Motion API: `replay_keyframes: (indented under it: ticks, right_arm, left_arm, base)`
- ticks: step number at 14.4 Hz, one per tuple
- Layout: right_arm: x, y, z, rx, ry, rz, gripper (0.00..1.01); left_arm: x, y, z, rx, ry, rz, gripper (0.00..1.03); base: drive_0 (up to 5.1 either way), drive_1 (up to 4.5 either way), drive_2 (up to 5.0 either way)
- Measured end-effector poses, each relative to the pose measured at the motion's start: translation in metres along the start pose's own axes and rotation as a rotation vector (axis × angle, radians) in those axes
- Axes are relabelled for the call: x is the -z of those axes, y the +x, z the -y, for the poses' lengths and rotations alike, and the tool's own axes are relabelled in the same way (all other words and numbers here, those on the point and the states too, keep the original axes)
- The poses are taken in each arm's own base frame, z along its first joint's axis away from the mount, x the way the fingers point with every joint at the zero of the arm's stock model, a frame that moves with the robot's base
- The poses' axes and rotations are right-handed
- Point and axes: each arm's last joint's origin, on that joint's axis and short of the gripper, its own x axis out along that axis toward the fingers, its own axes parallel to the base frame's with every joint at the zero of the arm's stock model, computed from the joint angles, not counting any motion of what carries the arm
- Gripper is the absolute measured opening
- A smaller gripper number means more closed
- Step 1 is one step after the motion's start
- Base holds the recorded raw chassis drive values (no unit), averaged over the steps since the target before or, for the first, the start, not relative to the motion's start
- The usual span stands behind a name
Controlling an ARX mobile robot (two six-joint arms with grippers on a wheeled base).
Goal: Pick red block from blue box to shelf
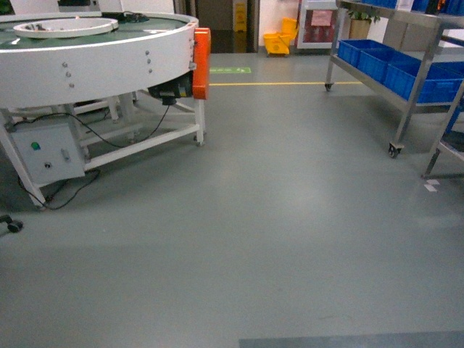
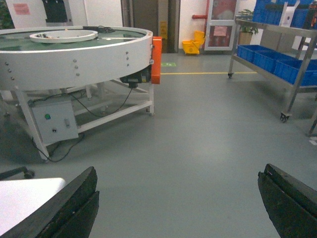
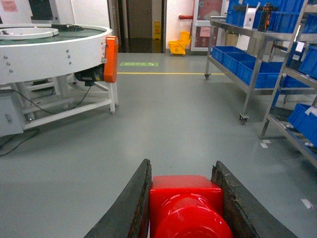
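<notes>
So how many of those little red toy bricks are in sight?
1. The red block sits clamped in the right gripper, seen only in the right wrist view. The left gripper is open and empty. More could hide inside the blue crates on the shelf.

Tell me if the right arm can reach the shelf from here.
Probably not yet. The right gripper holds the red block, but open floor separates it from the shelf; the base likely must drive closer.

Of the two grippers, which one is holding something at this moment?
The right gripper: its fingers are closed on the red block. The left gripper stands wide open with only grey floor between its fingers.
</notes>
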Motion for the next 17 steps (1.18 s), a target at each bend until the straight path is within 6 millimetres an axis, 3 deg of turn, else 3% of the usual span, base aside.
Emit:
replay_keyframes:
  ticks: [17]
  right_arm:
    - [0.0000,0.0000,0.0000,0.000,0.000,0.000,0.28]
  left_arm:
    - [-0.0002,0.0000,0.0000,0.001,0.000,0.002,0.98]
  base:
    - [-0.1,4.17,-4.3]
